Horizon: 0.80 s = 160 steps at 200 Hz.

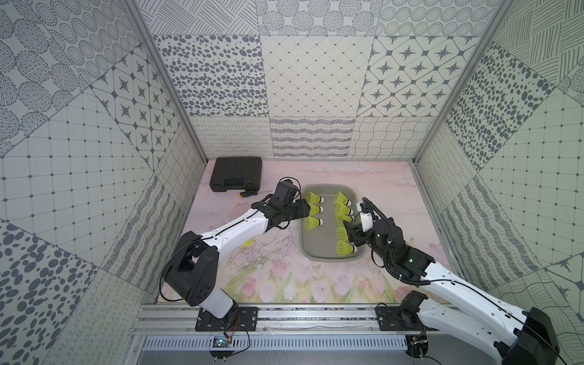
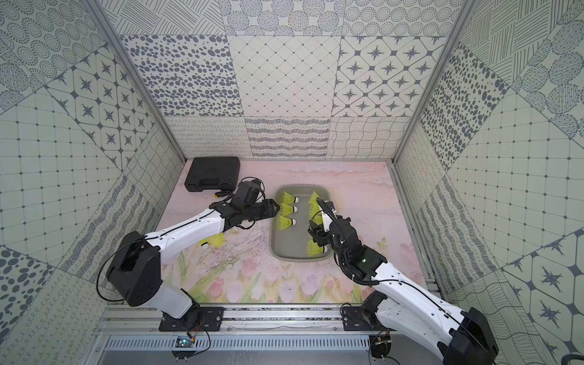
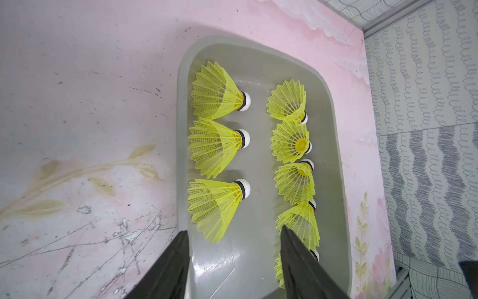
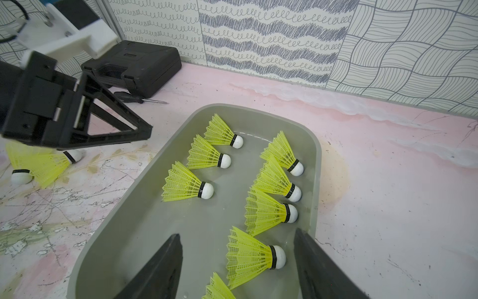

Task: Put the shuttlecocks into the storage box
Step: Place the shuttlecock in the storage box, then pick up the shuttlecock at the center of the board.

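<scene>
The grey storage box (image 1: 319, 245) (image 2: 290, 245) lies on the pink mat with several yellow-green shuttlecocks in it, in two columns. My left gripper (image 3: 234, 230) (image 1: 308, 208) hovers open over the box's left rim. Nothing sits between its fingers, and the nearest shuttlecock (image 3: 214, 207) lies just ahead of them. My right gripper (image 4: 237, 233) (image 1: 349, 235) is open at the box's right side. One shuttlecock (image 4: 248, 256) lies on the box floor between its fingers, untouched. Two loose shuttlecocks (image 4: 44, 163) (image 2: 215, 241) rest on the mat beneath the left arm.
A black hard case (image 1: 236, 173) (image 4: 134, 67) stands in the far left corner. A screwdriver (image 1: 249, 193) (image 4: 137, 98) lies just in front of it. Patterned walls close in the mat on three sides. The two arms stand close together over the box.
</scene>
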### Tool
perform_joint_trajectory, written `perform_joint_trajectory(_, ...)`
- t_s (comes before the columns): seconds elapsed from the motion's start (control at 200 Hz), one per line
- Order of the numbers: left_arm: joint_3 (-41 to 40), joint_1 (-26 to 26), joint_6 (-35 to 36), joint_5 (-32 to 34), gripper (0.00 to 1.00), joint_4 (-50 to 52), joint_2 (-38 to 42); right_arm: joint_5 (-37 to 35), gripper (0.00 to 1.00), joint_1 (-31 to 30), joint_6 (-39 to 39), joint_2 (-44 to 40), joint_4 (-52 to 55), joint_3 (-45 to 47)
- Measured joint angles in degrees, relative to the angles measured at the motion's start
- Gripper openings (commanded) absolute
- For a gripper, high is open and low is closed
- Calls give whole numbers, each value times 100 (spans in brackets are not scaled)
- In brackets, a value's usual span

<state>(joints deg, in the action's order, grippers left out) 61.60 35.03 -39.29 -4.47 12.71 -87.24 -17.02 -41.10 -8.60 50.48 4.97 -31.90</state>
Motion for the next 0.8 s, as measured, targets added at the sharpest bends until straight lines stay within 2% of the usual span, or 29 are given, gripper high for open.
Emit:
perform_joint_trajectory(0.26, -525, -420, 11, 861, 60, 599, 1248, 0, 72, 9, 0, 0, 0, 0)
perform_joint_trajectory(0.495, -1191, -778, -437, 1665, 61, 1056, 2415, 2, 72, 46, 2, 2, 0, 2)
perform_joint_trajectory(0.8, -1438, -1423, -1491, 2026, 64, 1821, 2710, 26, 72, 74, 2, 92, -2, 2)
